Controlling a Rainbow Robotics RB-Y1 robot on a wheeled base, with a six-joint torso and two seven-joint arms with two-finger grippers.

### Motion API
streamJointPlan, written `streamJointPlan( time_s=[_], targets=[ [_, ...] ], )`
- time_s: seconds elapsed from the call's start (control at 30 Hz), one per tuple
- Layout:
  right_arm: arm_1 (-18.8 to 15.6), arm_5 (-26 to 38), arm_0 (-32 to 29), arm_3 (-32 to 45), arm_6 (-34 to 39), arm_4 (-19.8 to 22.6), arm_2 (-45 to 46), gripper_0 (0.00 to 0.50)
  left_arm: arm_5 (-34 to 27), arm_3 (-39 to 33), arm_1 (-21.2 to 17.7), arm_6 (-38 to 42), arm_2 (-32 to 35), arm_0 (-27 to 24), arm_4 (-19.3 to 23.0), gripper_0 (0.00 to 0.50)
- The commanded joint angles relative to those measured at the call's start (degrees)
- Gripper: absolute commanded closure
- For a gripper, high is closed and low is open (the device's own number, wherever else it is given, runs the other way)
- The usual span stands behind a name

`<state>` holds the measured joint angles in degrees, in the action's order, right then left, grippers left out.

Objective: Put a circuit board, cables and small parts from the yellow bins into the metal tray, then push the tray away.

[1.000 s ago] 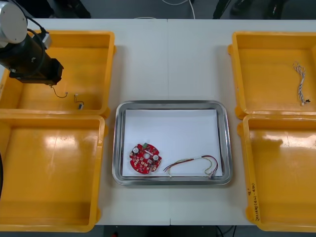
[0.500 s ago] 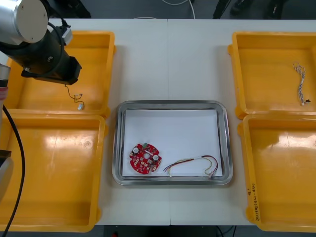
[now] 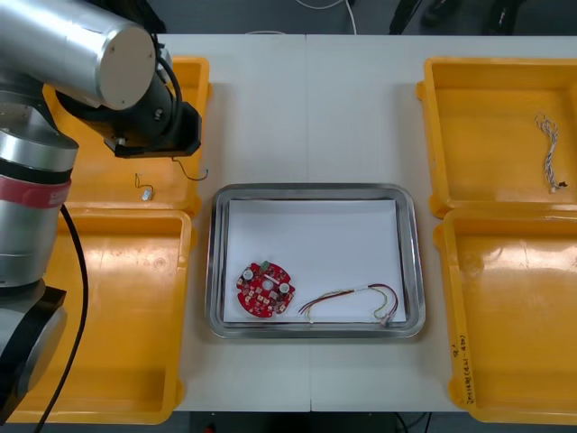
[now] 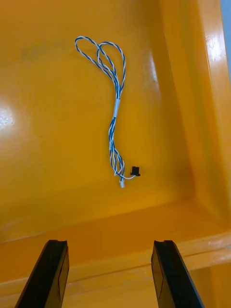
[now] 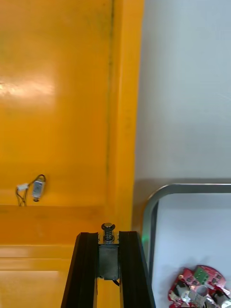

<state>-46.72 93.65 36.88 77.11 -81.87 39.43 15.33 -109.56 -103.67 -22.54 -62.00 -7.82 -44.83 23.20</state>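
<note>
Ops: status on the kitting run?

Eng: Big to small. On the light table (image 3: 306, 108), the left gripper (image 5: 109, 237) is over the yellow plastic 10 o'clock bin (image 3: 90, 180), at the wall nearest the tray. Its fingers are clamped on a small metal part (image 5: 109, 260) with a thin wire tail. The shiny metal tray with a white inside (image 3: 216, 271) holds a round red circuit board (image 3: 264, 290) at its 7 o'clock and a red and yellow cable (image 3: 352, 300) at its 5 o'clock.

Ops: Right side?

Eng: The right gripper (image 4: 109, 274) hangs over the yellow 2 o'clock bin (image 3: 487, 135), fingers spread with nothing between them. A twisted blue and white cable (image 4: 114, 110) lies on that bin's floor ahead of them. A second small metal part (image 3: 144, 190) lies in the 10 o'clock bin.

Ops: Step?

Eng: It reads as the carry phase of the small-part transfer. Next it needs to clear the bin wall and tray rim, get over the white liner, lower and let go. The wire tail could snag the rim. The blue-white cable and the push are not yet done.
</note>
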Motion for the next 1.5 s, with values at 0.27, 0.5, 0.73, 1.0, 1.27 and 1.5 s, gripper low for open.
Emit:
streamJointPlan(
  time_s=[0.27,0.5,0.73,1.0,1.27,1.5],
  targets=[
    [-2.67,-6.37,10.32,-12.43,-3.56,-2.42,-5.13,0.0,-0.44,-4.44,4.09,11.64,-10.11,0.19,-0.61,0.5],
    [-2.67,-10.33,14.8,-19.9,-5.4,-3.92,-8.47,0.0,-0.44,-4.35,4.61,18.15,-15.74,0.19,0.27,0.5],
    [-2.67,-14.46,18.14,-26.05,-8.04,-4.71,-10.41,0.0,-0.44,-3.21,4.53,22.19,-19.52,0.19,2.38,0.5],
    [-2.32,-19.91,21.92,-35.36,-15.77,-5.06,-10.41,0.0,3.13,2.15,4.35,22.63,-21.45,0.19,3.78,0.5],
    [-0.74,-25.45,23.24,-40.55,-16.3,-5.24,-11.02,0.0,7.26,6.11,3.91,22.45,-23.56,0.19,4.57,0.5],
    [0.41,-27.03,24.74,-43.19,-15.51,-5.68,-11.11,0.0,10.42,8.92,3.38,21.49,-24.26,0.19,6.24,0.5]
  ],
)
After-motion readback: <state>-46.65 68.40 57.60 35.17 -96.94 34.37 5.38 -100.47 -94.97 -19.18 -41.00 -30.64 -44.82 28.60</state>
